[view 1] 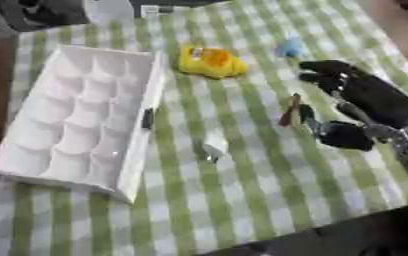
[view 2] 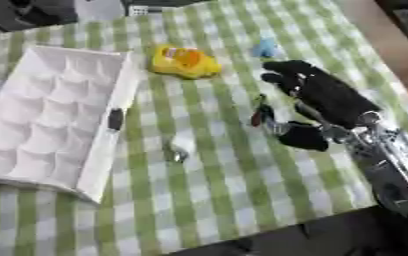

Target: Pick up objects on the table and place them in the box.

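A white box (view 1: 136, 165) with several moulded hollows lies at the left on the green checked cloth. A small dark thing (view 1: 146, 119) rests against its right wall. A yellow object (view 1: 209, 62) sits at the back middle, with a small light blue object (view 1: 289, 48) to its right. A thin red-brown stick (view 1: 291, 110) lies in the middle right, and a small white and silver piece (view 1: 214, 146) lies nearer the front. My right hand (view 1: 374, 95) comes in from the right, open, its thumb (view 1: 340, 134) just right of the stick and its fingers pointing toward the blue object.
The cloth's front edge runs across the lower right, with dark floor beyond it (view 1: 347, 240). Dark gear (view 1: 41, 12) stands past the far left corner. A brown table edge (view 1: 404, 35) shows at the far right.
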Controlling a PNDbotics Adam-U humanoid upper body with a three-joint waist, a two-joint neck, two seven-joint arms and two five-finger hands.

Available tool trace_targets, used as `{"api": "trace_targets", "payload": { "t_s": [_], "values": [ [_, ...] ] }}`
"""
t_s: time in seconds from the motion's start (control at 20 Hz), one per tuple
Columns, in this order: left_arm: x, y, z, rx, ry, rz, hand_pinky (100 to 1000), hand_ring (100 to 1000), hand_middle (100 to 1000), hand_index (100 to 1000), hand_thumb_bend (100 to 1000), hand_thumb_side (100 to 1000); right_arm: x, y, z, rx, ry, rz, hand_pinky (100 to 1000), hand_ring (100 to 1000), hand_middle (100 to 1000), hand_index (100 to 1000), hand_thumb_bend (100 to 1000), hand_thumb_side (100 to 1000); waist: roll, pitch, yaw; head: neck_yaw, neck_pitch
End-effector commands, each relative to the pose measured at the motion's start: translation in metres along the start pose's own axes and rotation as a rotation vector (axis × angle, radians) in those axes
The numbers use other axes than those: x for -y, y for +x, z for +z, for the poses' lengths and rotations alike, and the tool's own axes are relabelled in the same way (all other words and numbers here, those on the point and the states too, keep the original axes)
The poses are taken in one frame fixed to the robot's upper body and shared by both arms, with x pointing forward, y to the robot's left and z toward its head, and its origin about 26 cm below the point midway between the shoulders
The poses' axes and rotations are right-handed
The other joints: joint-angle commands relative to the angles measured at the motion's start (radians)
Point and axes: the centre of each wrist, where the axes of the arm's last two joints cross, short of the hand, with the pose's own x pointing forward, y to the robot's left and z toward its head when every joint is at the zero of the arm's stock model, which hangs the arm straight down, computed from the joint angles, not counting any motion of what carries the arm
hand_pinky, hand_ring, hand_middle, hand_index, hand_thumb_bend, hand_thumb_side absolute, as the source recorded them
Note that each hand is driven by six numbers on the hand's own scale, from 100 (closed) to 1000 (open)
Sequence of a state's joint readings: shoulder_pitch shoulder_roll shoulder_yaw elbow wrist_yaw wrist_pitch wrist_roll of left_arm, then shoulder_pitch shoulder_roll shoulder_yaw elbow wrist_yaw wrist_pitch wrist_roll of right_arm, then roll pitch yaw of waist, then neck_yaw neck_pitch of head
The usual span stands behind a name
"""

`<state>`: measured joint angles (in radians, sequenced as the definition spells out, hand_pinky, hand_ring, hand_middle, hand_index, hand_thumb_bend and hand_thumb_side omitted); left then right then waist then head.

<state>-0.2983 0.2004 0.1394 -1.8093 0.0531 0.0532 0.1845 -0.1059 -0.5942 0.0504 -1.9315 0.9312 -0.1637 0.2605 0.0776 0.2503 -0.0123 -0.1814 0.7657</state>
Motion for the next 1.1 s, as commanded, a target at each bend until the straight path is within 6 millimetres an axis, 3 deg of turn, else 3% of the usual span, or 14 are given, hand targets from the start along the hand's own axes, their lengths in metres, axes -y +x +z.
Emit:
{"api": "trace_targets", "payload": {
  "t_s": [0.05,0.55,0.8,1.1],
  "values": [
    [-0.0013,0.0062,-0.0038,0.025,-0.005,-0.002,747,626,903,861,273,882,0.004,-0.0016,-0.0001,0.003,-0.007,0.001,1000,979,966,995,100,734,0.007,-0.011,0.0,-0.002,0.004],
    [-0.0013,0.0062,-0.0038,0.025,-0.007,-0.001,748,626,904,862,272,883,0.0026,-0.0018,-0.0004,-0.001,0.004,0.005,996,963,949,1000,100,682,0.008,-0.01,0.0,-0.001,0.004],
    [-0.0012,0.0063,-0.0039,0.025,-0.007,-0.001,748,626,904,863,271,884,0.002,-0.0012,-0.0008,-0.003,-0.006,-0.007,941,929,932,1000,100,650,0.008,-0.009,0.0,-0.003,0.004],
    [-0.0011,0.0059,-0.0037,0.023,-0.009,0.0,748,626,904,864,270,885,0.0,-0.0002,-0.0027,0.003,-0.016,-0.071,861,882,911,1000,100,688,0.008,-0.01,0.0,-0.006,0.004]
  ]
}}
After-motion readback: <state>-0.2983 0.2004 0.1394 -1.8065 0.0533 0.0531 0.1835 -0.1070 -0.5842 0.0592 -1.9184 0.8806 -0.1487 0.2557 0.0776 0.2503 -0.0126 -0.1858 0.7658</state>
